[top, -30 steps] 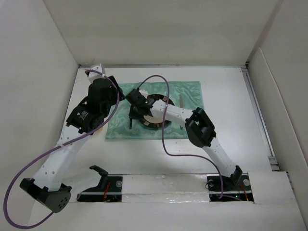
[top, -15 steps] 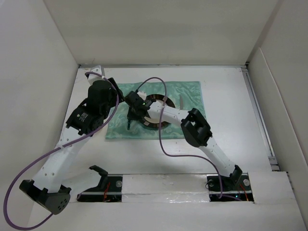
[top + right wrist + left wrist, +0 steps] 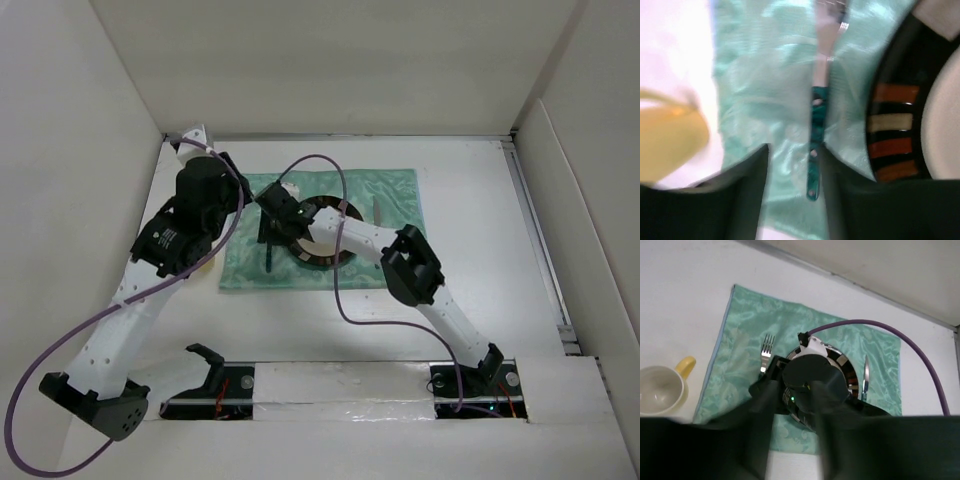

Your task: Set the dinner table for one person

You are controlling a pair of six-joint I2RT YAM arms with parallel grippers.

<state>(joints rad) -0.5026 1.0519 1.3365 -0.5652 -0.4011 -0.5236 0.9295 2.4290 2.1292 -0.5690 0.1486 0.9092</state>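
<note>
Now | step seems fork-laying: right gripper (image 3: 792, 147), jaws apart, straddles fork (image 3: 817, 115) flat on mint-green placemat (image 3: 765, 75) left of striped plate (image 3: 892, 125), on white dinner table (image 3: 470, 200) | left gripper (image 3: 796, 390) apart, empty | next: lift straight up, fork undisturbed.

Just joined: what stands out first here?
On the table, a mint-green placemat bears a stripe-rimmed plate, with a fork on its left and a knife on its right. The right tool hovers open over the fork's handle; a yellow-handled mug stands off the mat's left edge.
</note>
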